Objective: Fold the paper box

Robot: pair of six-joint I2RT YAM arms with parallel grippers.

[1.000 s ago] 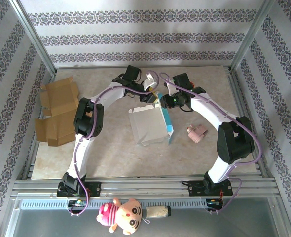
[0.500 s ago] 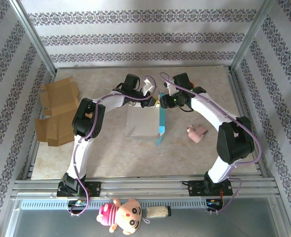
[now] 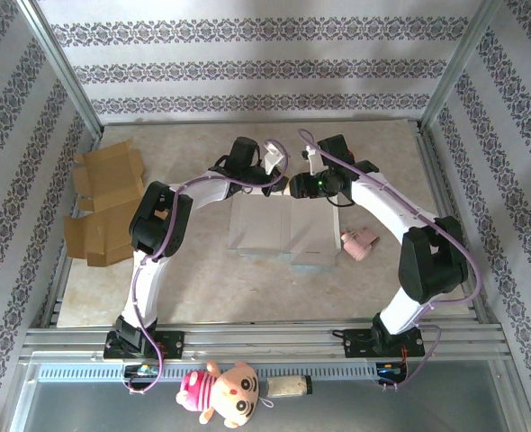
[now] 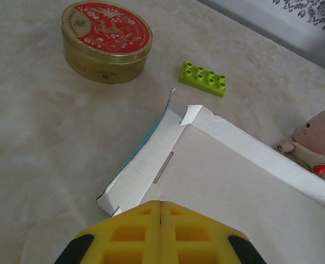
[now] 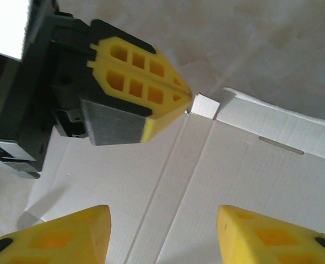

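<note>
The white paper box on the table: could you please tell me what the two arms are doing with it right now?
Both arms reach over the paper box, which lies opened out on the table, its edges partly folded up. The left gripper is shut, its tip by the box's far edge, with no flap visibly pinched. The right gripper hovers open above it, holding nothing.

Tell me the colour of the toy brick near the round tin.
The toy brick is lime green, clearest in the left wrist view.

The top external camera looks down from behind the arm bases [image 3: 144, 343]. Both wrist cameras face down, close above the shared paper box [image 4: 234, 192].
</note>
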